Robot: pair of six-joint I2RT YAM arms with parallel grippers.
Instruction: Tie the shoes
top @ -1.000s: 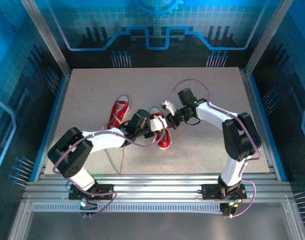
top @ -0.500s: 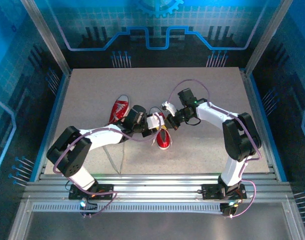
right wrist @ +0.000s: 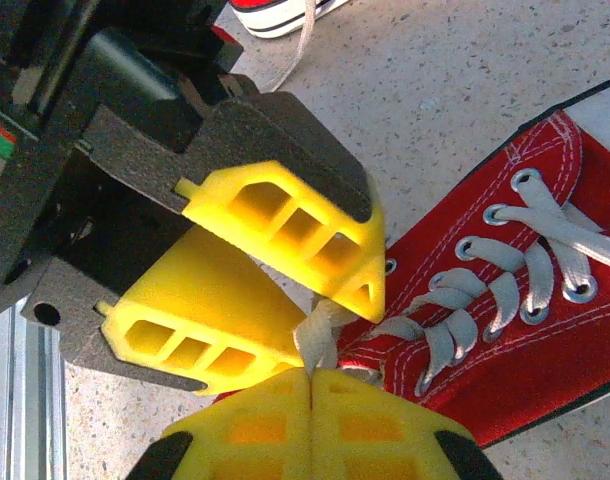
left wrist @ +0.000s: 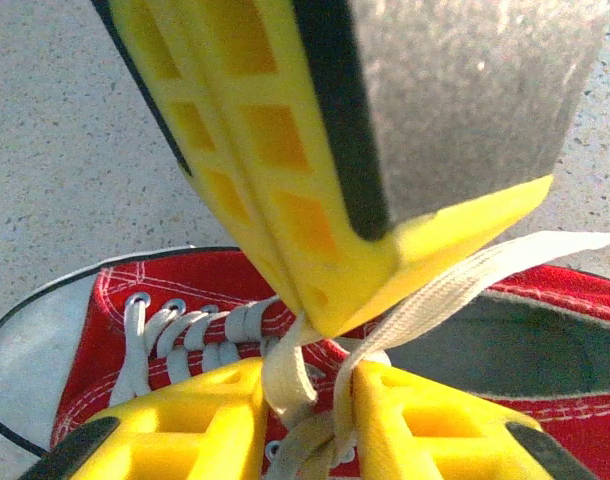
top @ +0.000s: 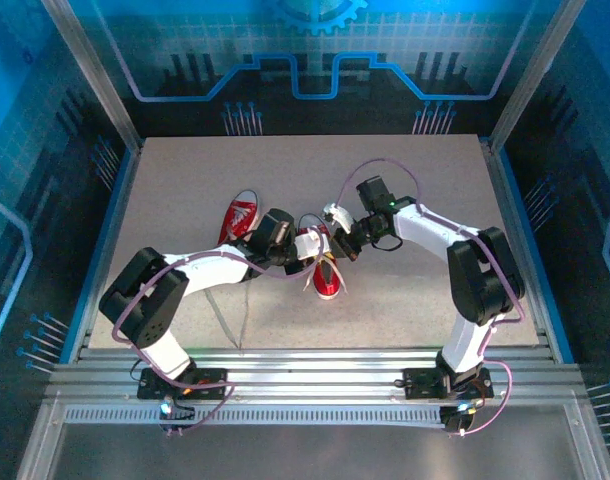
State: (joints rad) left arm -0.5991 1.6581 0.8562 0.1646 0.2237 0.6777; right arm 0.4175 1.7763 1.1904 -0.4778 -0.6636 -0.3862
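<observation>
R: While both arms are bunched over the shoe mid-table, what are the fingers doing?

J: On the right gripper they're pressed flat together, with one strand of the laces pinched in the seam. On the left gripper they're narrow, still closing, with two strands between them.

R: Knot?

J: Cannot tell. The spot where the strands meet sits between the four yellow fingers, hidden in both wrist views. From above, the wrists cover it too.

R: Shoe position?

J: On the table, about centre. From above, its near end pokes out below the grippers and the middle is covered. Left wrist view: white toe cap at left, cut by the frame edge; opening at right, partly behind the fingers. Right wrist view: eyelets and crossed lacing clear, toe cut off at the right edge.

R: Other one?

J: The second shoe lies to the left and slightly farther, apart from the first. Its near end goes under the left arm. Pale strands run from there toward the near edge; too thin to say which shoe they belong to.
</observation>
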